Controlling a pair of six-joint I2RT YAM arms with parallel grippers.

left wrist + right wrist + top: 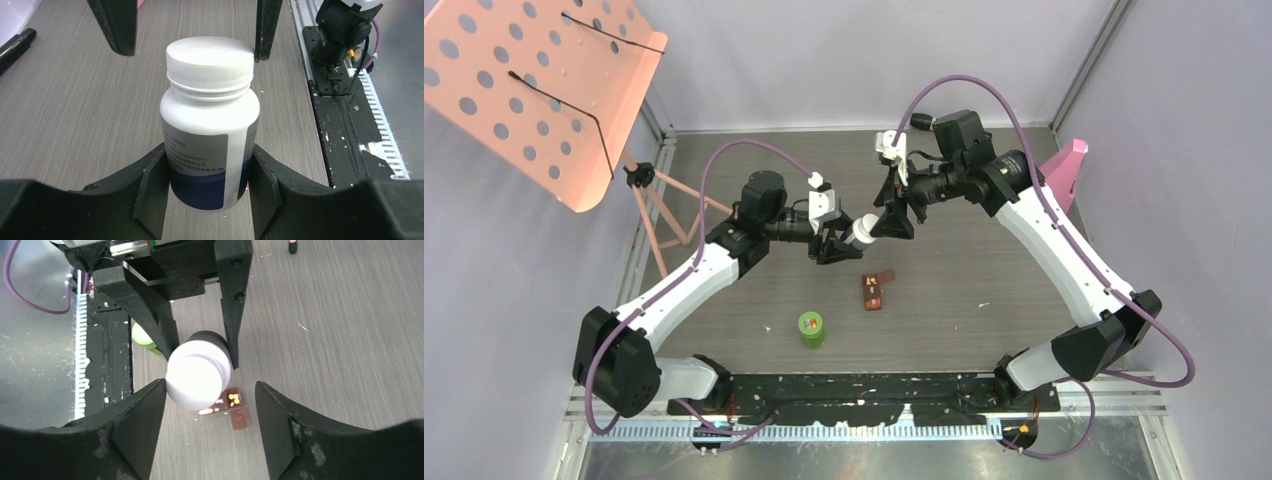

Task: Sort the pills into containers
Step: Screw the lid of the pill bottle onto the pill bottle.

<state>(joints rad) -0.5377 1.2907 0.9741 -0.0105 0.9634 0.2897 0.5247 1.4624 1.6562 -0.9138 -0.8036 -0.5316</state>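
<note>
Nearest, the green-lidded bottle [811, 328] stands on the tabletop [984, 260], with the brown case [876, 291] just beyond. Farther back, the left jaws pinch the white bottle [210, 135] low on its label, holding it aloft. The right jaws stand spread around its cap [197, 375]. The bottle looks like rigid, smooth, probably light plastic, so the ribbed cap should offer the surest hold.
</note>
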